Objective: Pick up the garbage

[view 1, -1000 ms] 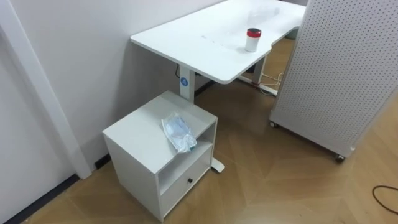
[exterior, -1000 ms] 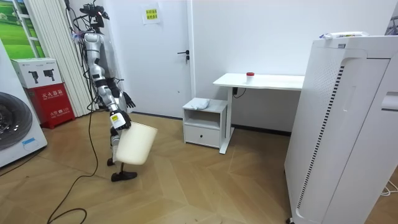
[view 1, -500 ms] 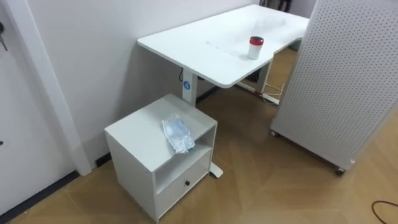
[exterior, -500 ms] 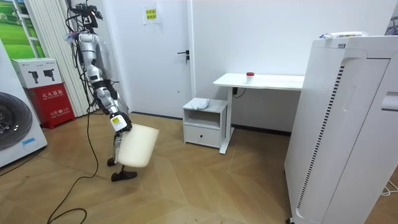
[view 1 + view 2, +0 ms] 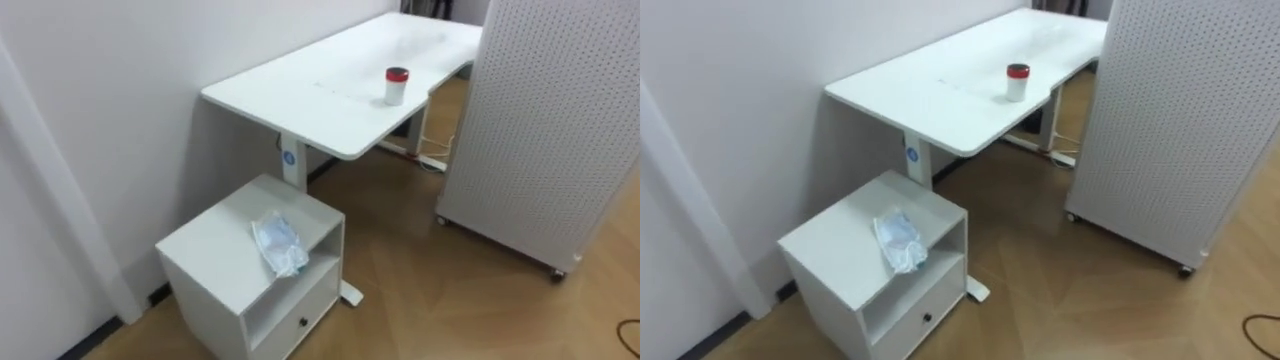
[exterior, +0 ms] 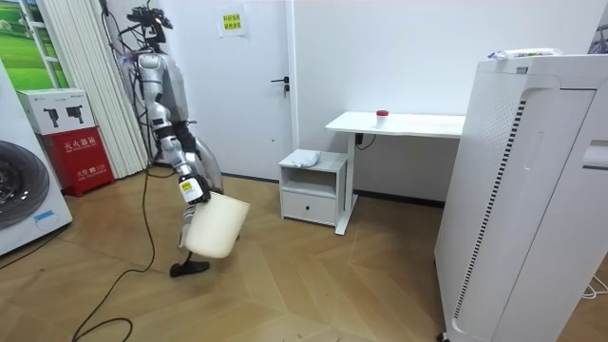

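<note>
Hanging from right hand (image 6: pixel 193 188), apparently clamped on rim: white bin (image 6: pixel 213 226), inside unseen; crumpled plastic (image 5: pixel 281 243) atop cabinet (image 5: pixel 213 252)

No print is legible: a yellow notice (image 6: pixel 230 22) on the door (image 6: pixel 247 114), white characters on a red box (image 6: pixel 81 157), a round blue sticker (image 5: pixel 289 157) on the desk leg (image 5: pixel 293 175).

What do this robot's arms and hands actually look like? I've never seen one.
In the room view the arm is slim, made of silver-grey and black segments like jointed tubes. The hand at its end is dark, with a small pale tag on its back.
</note>
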Robot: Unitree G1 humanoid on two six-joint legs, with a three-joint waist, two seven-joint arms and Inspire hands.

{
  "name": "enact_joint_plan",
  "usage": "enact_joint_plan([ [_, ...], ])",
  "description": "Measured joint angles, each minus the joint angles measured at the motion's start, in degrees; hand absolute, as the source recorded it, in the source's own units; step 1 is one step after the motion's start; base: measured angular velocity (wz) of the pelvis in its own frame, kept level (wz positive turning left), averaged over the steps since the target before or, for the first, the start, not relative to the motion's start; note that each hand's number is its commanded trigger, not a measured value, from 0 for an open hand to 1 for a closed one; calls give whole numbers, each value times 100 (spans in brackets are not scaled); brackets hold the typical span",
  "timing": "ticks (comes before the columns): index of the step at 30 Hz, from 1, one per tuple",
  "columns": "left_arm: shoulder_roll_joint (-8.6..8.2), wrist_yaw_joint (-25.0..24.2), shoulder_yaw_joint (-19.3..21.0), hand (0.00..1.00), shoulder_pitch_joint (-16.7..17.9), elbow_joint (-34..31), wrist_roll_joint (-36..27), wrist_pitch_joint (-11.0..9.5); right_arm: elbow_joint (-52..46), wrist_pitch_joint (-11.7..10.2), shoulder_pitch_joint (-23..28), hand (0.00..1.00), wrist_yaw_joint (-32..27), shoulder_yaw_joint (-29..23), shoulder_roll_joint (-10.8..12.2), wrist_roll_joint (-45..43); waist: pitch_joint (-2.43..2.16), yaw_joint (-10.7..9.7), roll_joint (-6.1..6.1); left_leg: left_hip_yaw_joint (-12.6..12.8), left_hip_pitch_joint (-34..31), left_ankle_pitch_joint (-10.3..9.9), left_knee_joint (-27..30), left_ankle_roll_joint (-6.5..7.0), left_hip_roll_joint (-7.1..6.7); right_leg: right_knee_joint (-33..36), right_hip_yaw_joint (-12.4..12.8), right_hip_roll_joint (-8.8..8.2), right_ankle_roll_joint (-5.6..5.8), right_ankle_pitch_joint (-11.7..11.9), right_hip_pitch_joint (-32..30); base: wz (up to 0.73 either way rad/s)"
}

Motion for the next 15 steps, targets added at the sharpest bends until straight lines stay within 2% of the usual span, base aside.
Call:
enact_joint_plan([
  [2, 24, 7, -41, 0, -203, 7, -183, 5, -130, 44, -15, 100, -1, 110, -2, -4, 10, 10, -58, 82, -33, -245, 124, 34, -83, 136, 47, -118, 73, -160, -54, -13],
  [3, 28, 9, -44, 0, -258, 8, -190, 5, -124, 55, -47, 100, -4, 135, -9, -21, -4, -1, -103, 98, -30, -284, 132, 52, -127, 183, 43, -171, 104, -207, -62, -5],
  [4, 27, 23, -45, 0, -408, 6, -215, -1, -114, 75, -110, 100, -14, 158, -12, -87, 5, 9, -114, 120, -19, -367, 144, 90, -212, 440, -15, -268, 173, -292, -147, 0],
  [5, 23, 27, -46, 0, -494, 4, -228, -15, -117, 75, -154, 100, -24, 155, -12, -132, 21, 15, -92, 134, -18, -402, 172, 107, -226, 655, -75, -314, 195, -305, -243, 0],
  [6, 27, 42, -47, 0, -610, -2, -230, -96, -121, 73, -252, 100, -51, 152, -1, -204, 47, 5, -59, 151, -11, -467, 231, 143, -242, 1209, -142, -379, 218, -286, -464, 8],
  [7, 47, 76, -93, 0, -708, -43, -235, -170, -122, 73, -322, 100, -67, 168, 7, -211, 57, -21, -73, 165, 32, -517, 250, 187, -298, 1737, -159, -460, 314, -221, -693, 17],
  [9, 59, 172, -247, 0, -817, -60, -359, -275, -138, 68, -400, 100, -94, 200, 8, -205, 58, -48, -50, 154, 129, -591, 214, 236, -338, 2395, -221, -540, 370, 60, -968, 10],
  [10, 57, 189, -343, 0, -863, -68, -467, -346, -156, 60, -495, 100, -96, 214, 12, -208, 66, -56, -17, 125, 206, -631, 150, 239, -319, 2693, -315, -570, 368, 350, -1110, -4],
  [11, 59, 220, -461, 0, -902, -74, -485, -369, -170, 54, -579, 100, -80, 235, 26, -203, 63, -75, 78, 66, 323, -646, 37, 244, -300, 2932, -412, -550, 384, 654, -1224, 0],
  [12, 49, 223, -486, 0, -907, -75, -479, -372, -190, 55, -596, 100, -51, 233, 29, -204, 75, -79, 120, 35, 384, -647, -27, 248, -294, 3028, -448, -545, 377, 725, -1272, 0],
  [13, 31, 228, -493, 0, -929, -109, -478, -385, -274, 54, -595, 100, 11, 236, 32, -168, 70, -77, 136, 23, 485, -647, -151, 249, -274, 3066, -514, -584, 380, 646, -1408, 0],
  [14, 33, 240, -524, 0, -934, -120, -483, -395, -339, 50, -595, 100, 72, 235, 31, -162, 73, -80, 147, 13, 566, -648, -249, 247, -245, 2989, -594, -576, 324, 446, -1611, 0],
  [15, 35, 246, -548, 0, -927, -113, -483, -395, -356, 34, -592, 100, 96, 229, 29, -157, 94, -94, 200, -18, 593, -648, -286, 245, -227, 2864, -613, -551, 303, 375, -1698, 16],
])
